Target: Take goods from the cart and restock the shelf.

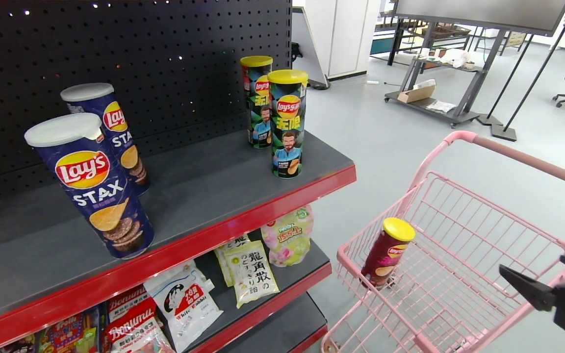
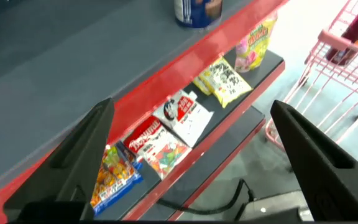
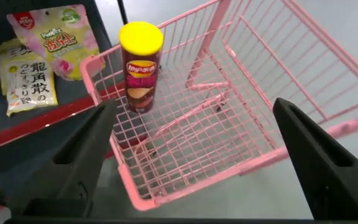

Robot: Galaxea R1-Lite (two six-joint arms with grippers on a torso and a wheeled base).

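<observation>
At the corner of the pink cart nearest the shelf, a maroon crisp can with a yellow lid stands on the wire floor, just inside the rim. Right gripper: fingers spread wide, holding nothing, above the cart's opposite side and well apart from the can. Left gripper: fingers likewise spread and empty, over the red front edge of the top shelf. Two blue cans stand on this shelf at the left, two yellow-lidded dark cans at its right end. Snack bags lie on the tier beneath.
</observation>
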